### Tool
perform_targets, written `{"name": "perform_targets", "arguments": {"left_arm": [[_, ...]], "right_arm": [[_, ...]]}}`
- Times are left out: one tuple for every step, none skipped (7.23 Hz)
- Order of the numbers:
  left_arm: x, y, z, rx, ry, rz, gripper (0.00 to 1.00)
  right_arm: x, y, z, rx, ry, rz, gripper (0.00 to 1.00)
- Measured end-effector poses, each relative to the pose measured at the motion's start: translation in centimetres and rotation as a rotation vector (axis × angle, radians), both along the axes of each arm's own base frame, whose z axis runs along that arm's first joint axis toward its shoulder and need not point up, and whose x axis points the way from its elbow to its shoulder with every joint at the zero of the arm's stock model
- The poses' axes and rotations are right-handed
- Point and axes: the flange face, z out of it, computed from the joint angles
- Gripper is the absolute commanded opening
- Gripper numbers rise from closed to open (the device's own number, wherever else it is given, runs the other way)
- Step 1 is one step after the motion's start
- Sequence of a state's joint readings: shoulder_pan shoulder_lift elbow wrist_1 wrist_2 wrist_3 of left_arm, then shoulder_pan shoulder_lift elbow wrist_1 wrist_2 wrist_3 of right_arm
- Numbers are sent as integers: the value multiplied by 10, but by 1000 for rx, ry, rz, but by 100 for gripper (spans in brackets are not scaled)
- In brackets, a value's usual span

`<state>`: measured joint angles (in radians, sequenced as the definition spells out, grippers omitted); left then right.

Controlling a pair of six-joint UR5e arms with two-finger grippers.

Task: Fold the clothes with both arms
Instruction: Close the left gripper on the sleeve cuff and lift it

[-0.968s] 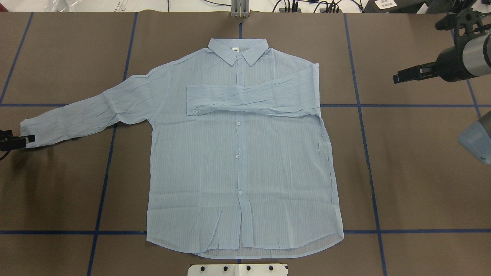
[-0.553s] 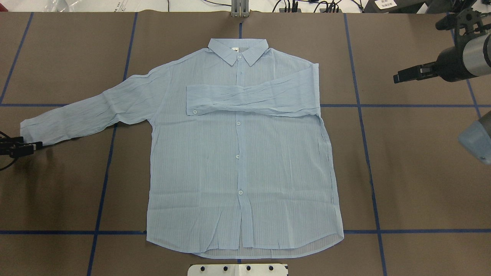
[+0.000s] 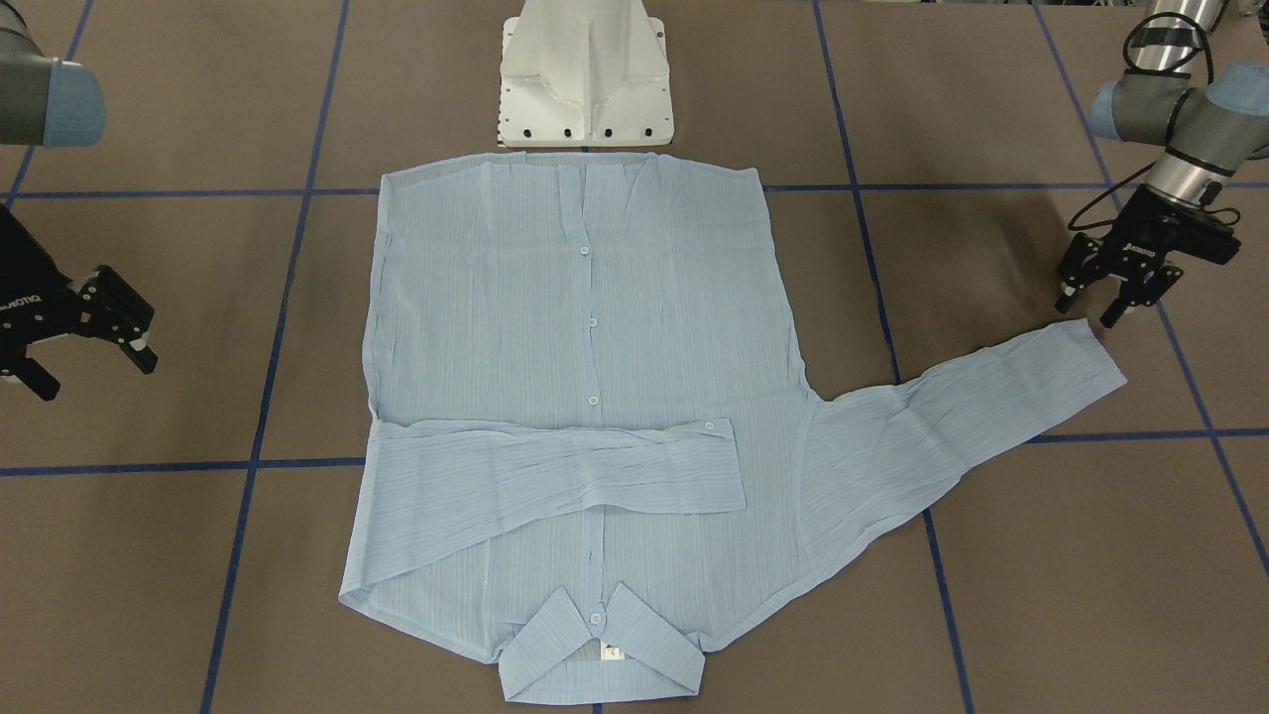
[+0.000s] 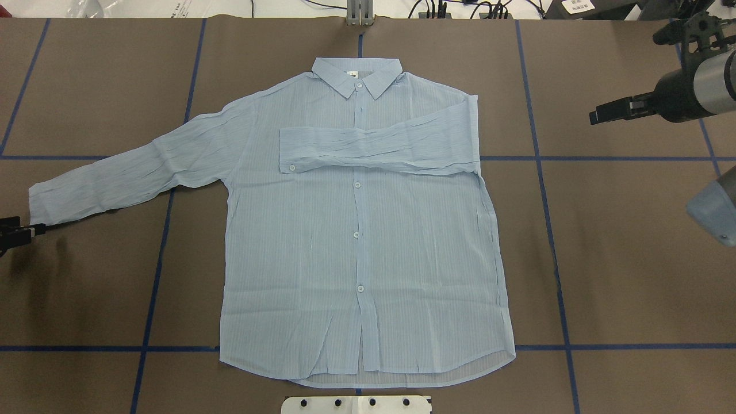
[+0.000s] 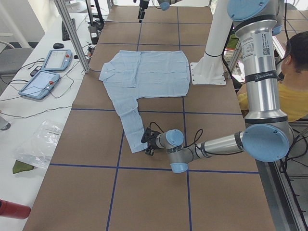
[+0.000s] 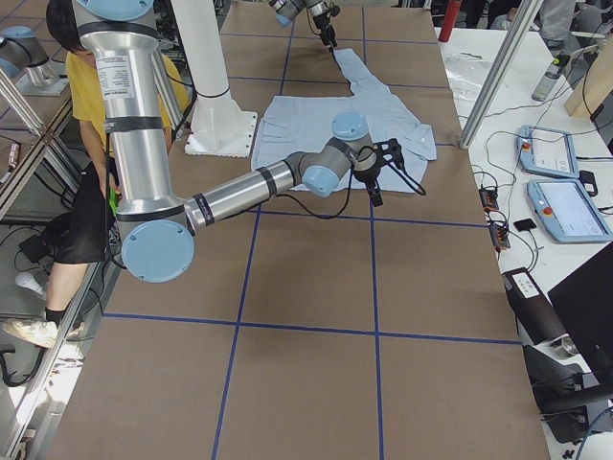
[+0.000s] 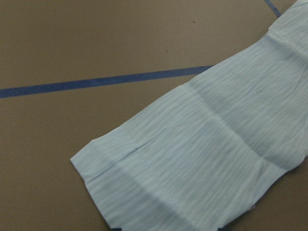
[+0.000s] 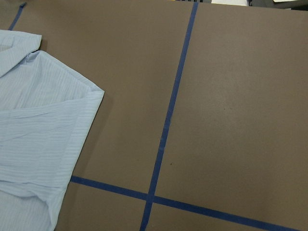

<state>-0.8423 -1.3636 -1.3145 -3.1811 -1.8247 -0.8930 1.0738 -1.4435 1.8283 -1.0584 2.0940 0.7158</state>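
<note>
Nearest the operators' edge lies the collar (image 3: 600, 654) of a thin light-blue, finely striped, long-sleeved button-up shirt (image 3: 575, 317). A small white neck label (image 3: 612, 652) shows inside the collar. The shirt is spread flat, front up and buttoned, on the brown-covered bench (image 3: 1041, 575), which is marked off by a grid of dark-blue tape lines (image 3: 149, 464). The collar points towards the operators and the hem towards the robot.

Next back, the sleeve on the robot's right side (image 3: 555, 466) is folded flat across the chest. Its cuff lies just past the button placket. The other sleeve (image 3: 952, 407) is unfolded. It runs out flat across the bench, sideways and slightly rearward, towards the robot's left.

Abreast of the shirt's middle, the black two-fingered right pincer (image 3: 94, 375) is released, jaws wide, grasping nothing. It hangs over bare bench, well apart from the shirt's side seam.

On the opposite side, the black left pincer (image 3: 1086, 309) is at the end of the outstretched cuff (image 3: 1081, 357). It is released, fingers spread and tips pointing down at the cuff's far edge. Contact with the cloth cannot be confirmed. Its wrist camera shows the cuff lying flat and ungripped.

Further back, the hem ends just in front of the white pedestal base (image 3: 585, 89). Whether the two touch cannot be told.

Beyond the base, a seated person in a yellow top (image 5: 293, 96) shows in the side views.
</note>
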Motion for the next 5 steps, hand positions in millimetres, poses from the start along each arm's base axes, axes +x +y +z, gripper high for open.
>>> {"name": "perform_targets", "arguments": {"left_arm": [[-2, 2, 0, 0, -4, -6, 70], [0, 1, 0, 1, -6, -8, 70], [2, -1, 0, 2, -8, -8, 70], [5, -3, -1, 2, -8, -7, 70], [8, -5, -2, 3, -7, -4, 68]], "right_arm": [[0, 0, 0, 0, 0, 0, 100], [0, 0, 0, 0, 0, 0, 100], [0, 0, 0, -1, 0, 0, 100], [0, 0, 1, -2, 1, 0, 100], [0, 0, 1, -3, 1, 0, 100]]}}
